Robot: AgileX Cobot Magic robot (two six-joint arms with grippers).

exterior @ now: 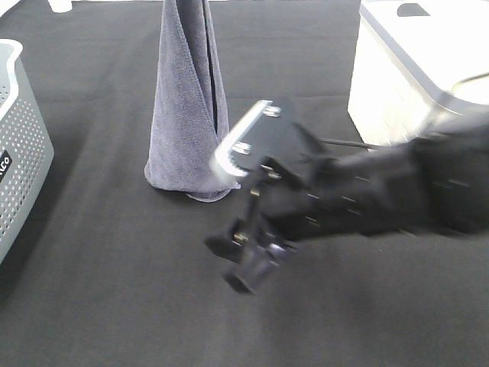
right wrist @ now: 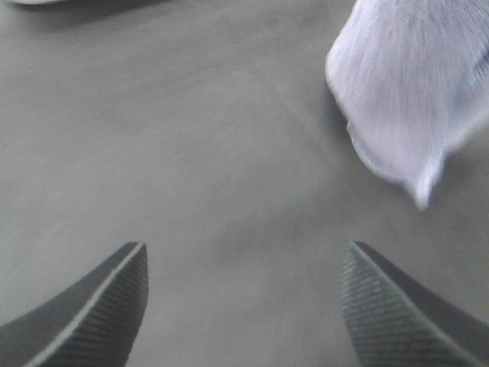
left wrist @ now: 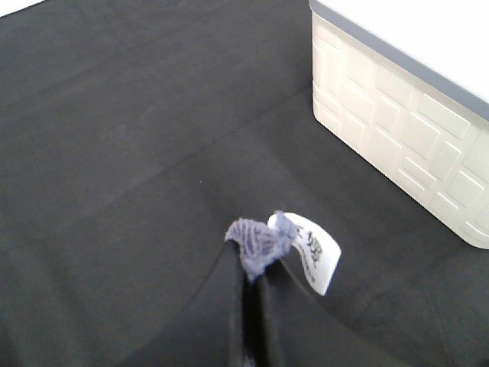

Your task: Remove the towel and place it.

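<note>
The grey-purple towel (exterior: pixel 187 115) hangs in a long cone from above the top edge of the exterior high view, and its lower end touches the black table. My left gripper (left wrist: pixel 252 279) is shut on a towel corner (left wrist: pixel 258 243) beside the white tag (left wrist: pixel 315 252); the gripper itself is outside the exterior high view. My right gripper (exterior: pixel 237 264) is open and empty, low over the table, just right of and in front of the towel's base. In the right wrist view the open gripper (right wrist: pixel 244 260) has the towel's edge (right wrist: pixel 405 92) ahead of it and to one side.
A grey perforated basket (exterior: pixel 19 145) stands at the left edge. A white lidded container (exterior: pixel 412 69) stands at the back right and also shows in the left wrist view (left wrist: pixel 405 115). The table has a black cover (exterior: pixel 114 290).
</note>
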